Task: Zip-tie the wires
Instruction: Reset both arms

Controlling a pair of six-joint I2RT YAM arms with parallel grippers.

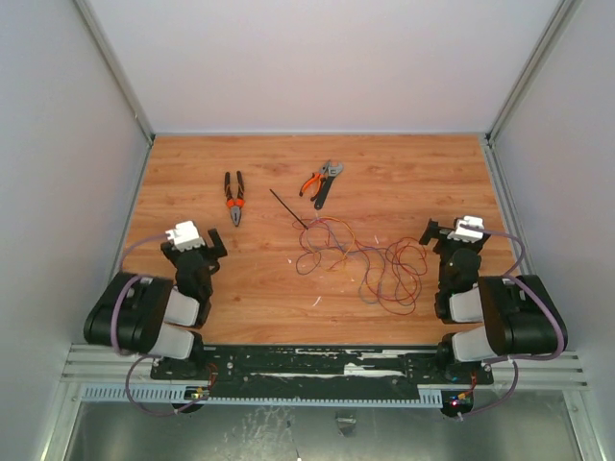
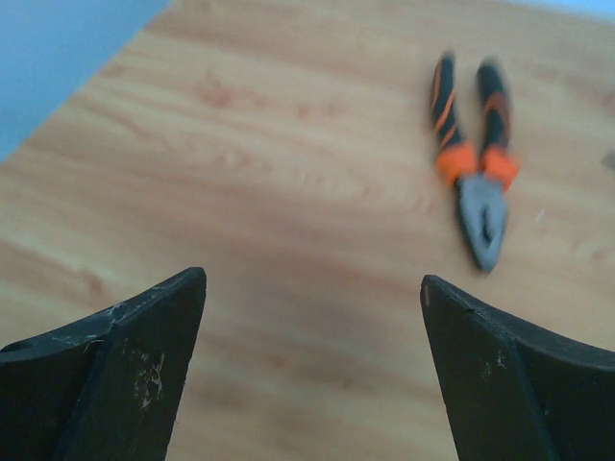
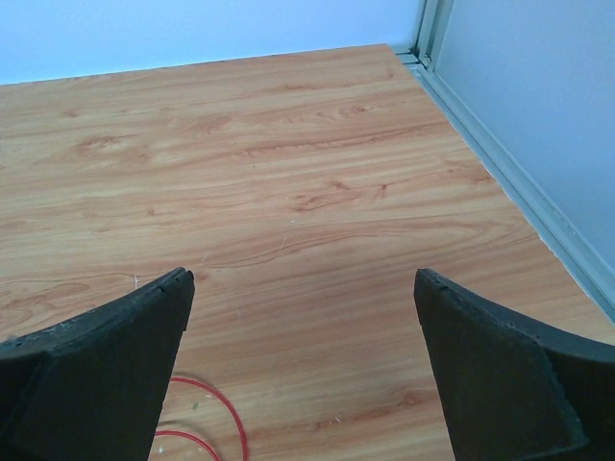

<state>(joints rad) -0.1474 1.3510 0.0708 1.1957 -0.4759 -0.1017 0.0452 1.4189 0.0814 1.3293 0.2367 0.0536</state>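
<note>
The wires [image 1: 360, 257] lie as a loose tangle of thin red, orange and dark loops in the middle-right of the wooden table. A red loop of the wires [image 3: 207, 413] shows at the lower left of the right wrist view. The zip tie [image 1: 287, 207], a thin black strip, lies slanted just left of and behind the tangle. My left gripper [image 1: 203, 248] rests near the table's left front, open and empty [image 2: 313, 279]. My right gripper [image 1: 444, 232] sits right of the wires, open and empty [image 3: 304, 274].
Orange-handled pliers [image 1: 233, 198] lie behind the left gripper and show in the left wrist view as pliers [image 2: 473, 163]. A second orange-handled cutter [image 1: 321, 181] lies at the back centre. White walls enclose the table; a metal rail [image 3: 500, 163] edges its right side.
</note>
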